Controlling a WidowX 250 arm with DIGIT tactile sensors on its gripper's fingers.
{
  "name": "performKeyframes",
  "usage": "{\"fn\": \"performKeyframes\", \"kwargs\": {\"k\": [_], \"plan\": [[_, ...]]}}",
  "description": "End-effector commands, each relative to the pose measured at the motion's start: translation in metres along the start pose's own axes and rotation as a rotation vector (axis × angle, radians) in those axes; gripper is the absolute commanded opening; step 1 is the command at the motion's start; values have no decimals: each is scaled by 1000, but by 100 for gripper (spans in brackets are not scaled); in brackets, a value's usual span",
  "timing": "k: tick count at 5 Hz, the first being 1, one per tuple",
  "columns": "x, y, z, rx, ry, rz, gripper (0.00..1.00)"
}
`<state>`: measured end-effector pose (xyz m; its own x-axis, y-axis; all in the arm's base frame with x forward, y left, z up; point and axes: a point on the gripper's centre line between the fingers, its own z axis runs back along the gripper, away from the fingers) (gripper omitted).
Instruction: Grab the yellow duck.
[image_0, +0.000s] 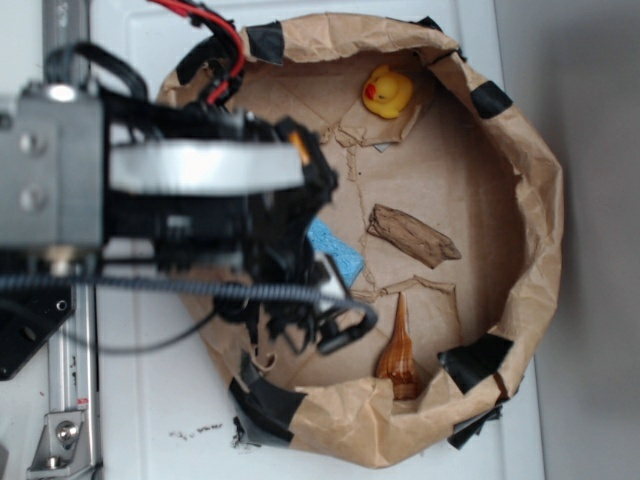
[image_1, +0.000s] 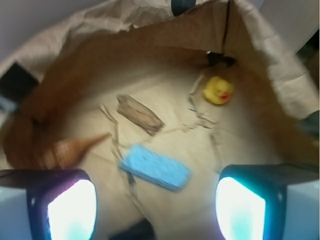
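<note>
The yellow duck (image_0: 387, 92) (image_1: 218, 90), small with a red-orange beak, sits on the paper floor near the far rim of a brown paper basin (image_0: 520, 150). My gripper (image_1: 156, 210) hangs open above the basin's left side, its two fingers (image_1: 70, 210) wide apart with nothing between them. In the wrist view the duck lies far ahead and to the right of the fingers. In the exterior view the arm hides the gripper's tips.
A blue sponge (image_0: 335, 252) (image_1: 155, 166) lies just ahead of the fingers. An orange-brown pointed shell (image_0: 399, 352) (image_1: 70, 148) and a piece of brown wood or bark lie on the floor. Black tape patches (image_0: 478, 360) hold the raised paper walls.
</note>
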<state>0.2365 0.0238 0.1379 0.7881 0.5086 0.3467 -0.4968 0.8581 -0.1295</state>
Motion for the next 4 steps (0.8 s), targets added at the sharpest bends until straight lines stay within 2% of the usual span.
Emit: {"fn": "performKeyframes", "kwargs": {"k": [1,2,3,4], "plan": [[47,17,-42,45,-72,208,100],[61,19,-66,87,-77,200,100],[68,35,-83,121,-52,157,100],[68,35,-83,121,-52,157,100]]}}
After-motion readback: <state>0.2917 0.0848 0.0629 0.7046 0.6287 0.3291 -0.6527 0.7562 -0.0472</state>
